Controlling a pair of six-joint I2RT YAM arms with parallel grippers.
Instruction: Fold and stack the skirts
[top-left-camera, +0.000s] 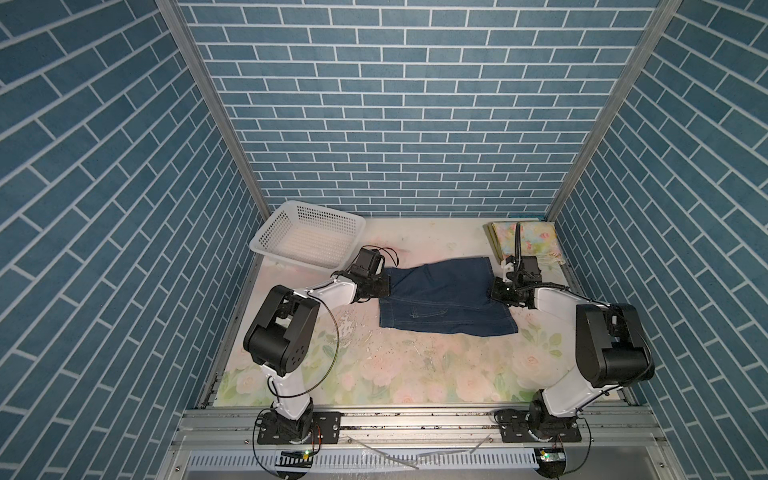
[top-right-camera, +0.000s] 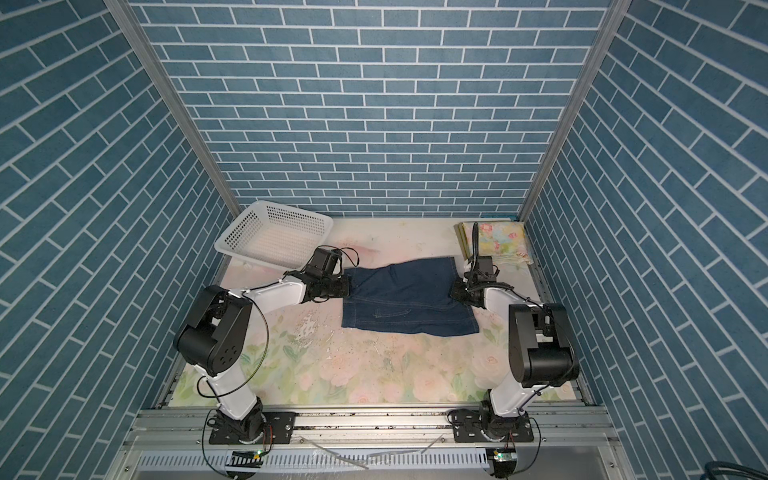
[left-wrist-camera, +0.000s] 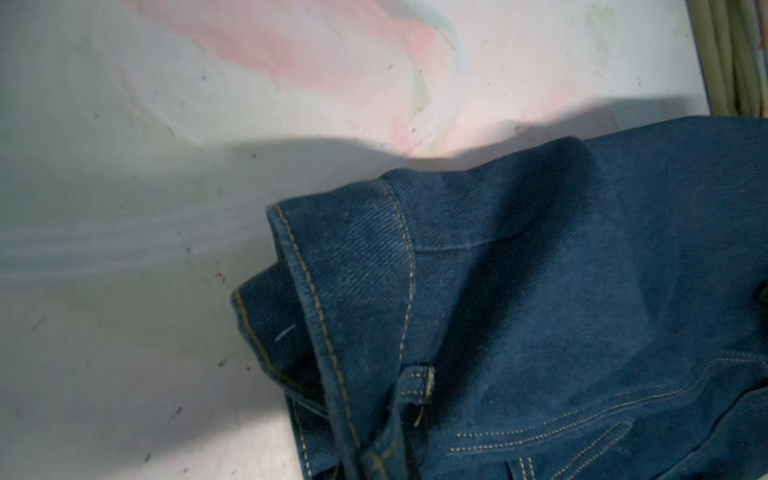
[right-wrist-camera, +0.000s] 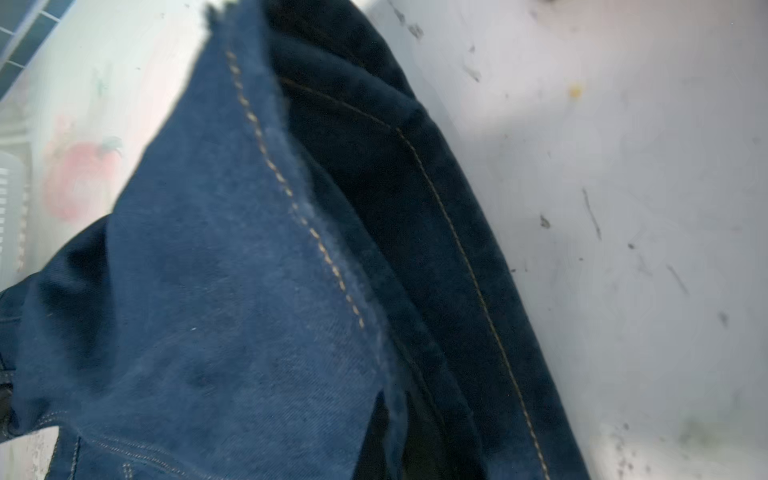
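Observation:
The dark blue denim skirt (top-left-camera: 444, 299) (top-right-camera: 407, 295) lies across the middle of the table. My left gripper (top-left-camera: 384, 286) (top-right-camera: 347, 286) is shut on its left, waistband edge. My right gripper (top-left-camera: 494, 289) (top-right-camera: 455, 291) is shut on its right, hem edge. In both wrist views the denim (left-wrist-camera: 540, 291) (right-wrist-camera: 208, 291) bunches toward the jaws. The held edges sit slightly off the table. The pastel floral skirt (top-left-camera: 528, 241) (top-right-camera: 498, 241) rests folded at the back right corner. Olive-green cloth edges (top-left-camera: 493, 239) (left-wrist-camera: 731, 54) show at its left side.
A white perforated basket (top-left-camera: 324, 220) (top-right-camera: 291, 218) stands tilted at the back left, just behind my left wrist. The floral-printed table (top-left-camera: 415, 374) stretches toward the front rail. Blue brick walls close in the back and both sides.

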